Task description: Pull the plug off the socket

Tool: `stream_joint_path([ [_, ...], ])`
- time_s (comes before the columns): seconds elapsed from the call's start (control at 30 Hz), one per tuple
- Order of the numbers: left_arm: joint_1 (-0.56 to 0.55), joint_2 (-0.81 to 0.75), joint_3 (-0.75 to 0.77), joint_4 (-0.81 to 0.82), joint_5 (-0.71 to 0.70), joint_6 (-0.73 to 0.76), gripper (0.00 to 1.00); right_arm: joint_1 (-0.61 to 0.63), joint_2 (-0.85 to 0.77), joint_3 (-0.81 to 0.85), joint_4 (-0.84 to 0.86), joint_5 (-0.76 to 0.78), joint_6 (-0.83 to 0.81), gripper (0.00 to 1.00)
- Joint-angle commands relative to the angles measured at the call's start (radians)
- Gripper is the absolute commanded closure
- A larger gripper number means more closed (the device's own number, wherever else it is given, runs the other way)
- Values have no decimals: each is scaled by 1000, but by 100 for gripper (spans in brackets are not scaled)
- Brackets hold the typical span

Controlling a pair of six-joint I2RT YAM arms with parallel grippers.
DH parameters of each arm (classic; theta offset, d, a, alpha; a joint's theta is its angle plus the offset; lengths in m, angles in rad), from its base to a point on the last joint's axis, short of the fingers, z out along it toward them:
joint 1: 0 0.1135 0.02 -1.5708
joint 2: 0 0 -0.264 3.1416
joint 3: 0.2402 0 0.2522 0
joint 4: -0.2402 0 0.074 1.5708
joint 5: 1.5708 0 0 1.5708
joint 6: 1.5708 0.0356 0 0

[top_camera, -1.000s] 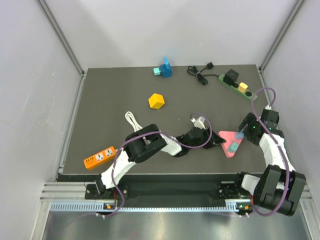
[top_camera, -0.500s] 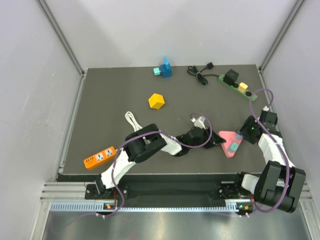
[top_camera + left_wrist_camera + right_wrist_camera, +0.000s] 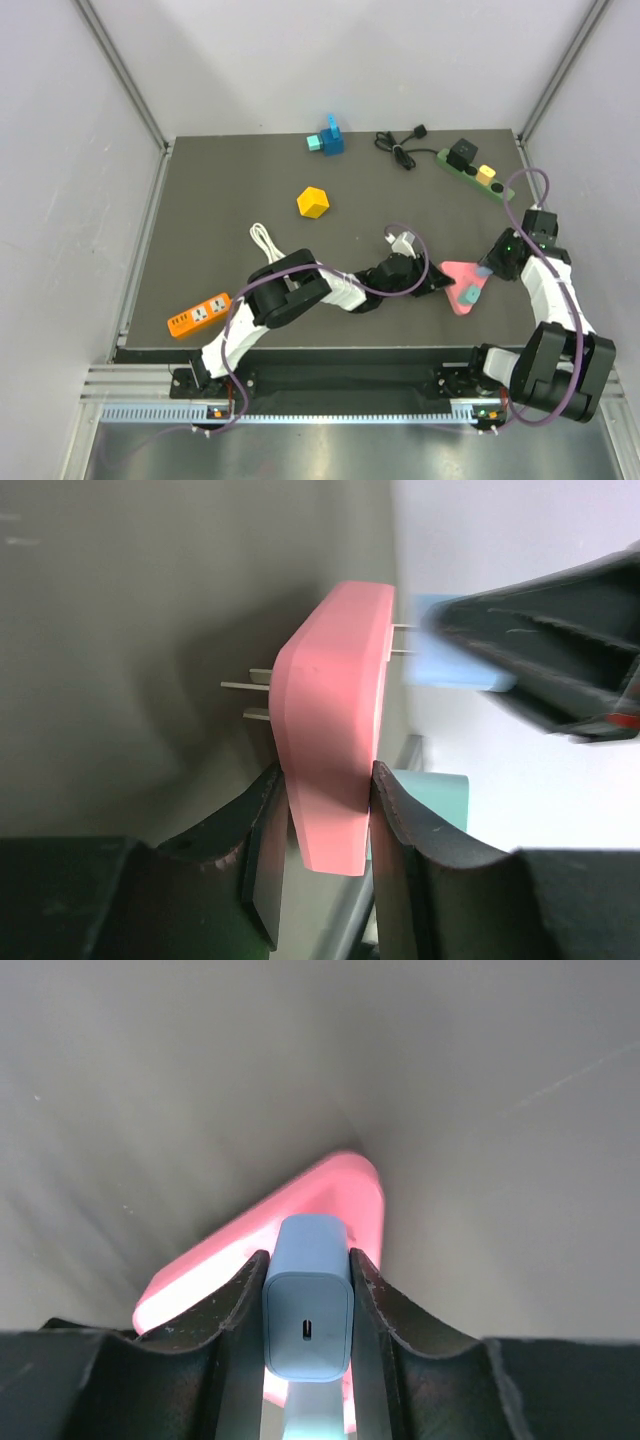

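A pink triangular socket block [image 3: 458, 274] [image 3: 335, 720] [image 3: 330, 1195] is held flat just above the table, with my left gripper [image 3: 437, 279] [image 3: 322, 815] shut on its left side. My right gripper [image 3: 487, 268] [image 3: 307, 1295] is shut on a light blue plug [image 3: 307, 1320] [image 3: 450, 658] [image 3: 481, 270] on the block's face. Its metal prongs show in a short gap between plug and block. A teal plug [image 3: 467, 293] [image 3: 435, 798] also sits on that face. A green power strip [image 3: 472, 174] with a black plug [image 3: 461, 153] lies at the back right, far from both grippers.
A yellow cube [image 3: 313, 202], a blue block [image 3: 327, 139], a coiled black cable [image 3: 400, 150], a white cable [image 3: 265, 240], a white plug [image 3: 402, 241] and an orange power strip [image 3: 200, 314] lie on the dark table [image 3: 230, 200]. Grey walls stand on three sides.
My right gripper has closed on the light blue plug and its wrist has drawn a little to the right and back. The left gripper keeps its hold on the pink block.
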Motion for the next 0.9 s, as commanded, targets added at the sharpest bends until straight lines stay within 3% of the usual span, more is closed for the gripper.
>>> stream_joint_path([
  [0.0,13,22,-28,-284,-101,78,100,9,-44,102,-1,16,7,100],
  [0.4,11,25,-21,-291,-89,95,100,23,-99,162,-53,28,1,100],
  [0.7,8,-2,-4,-249,3,184,100,34,-139,141,-27,-24,-22,100],
  [0.87,8,-30,-34,-186,20,189,61,51,-167,116,7,-76,-31,100],
])
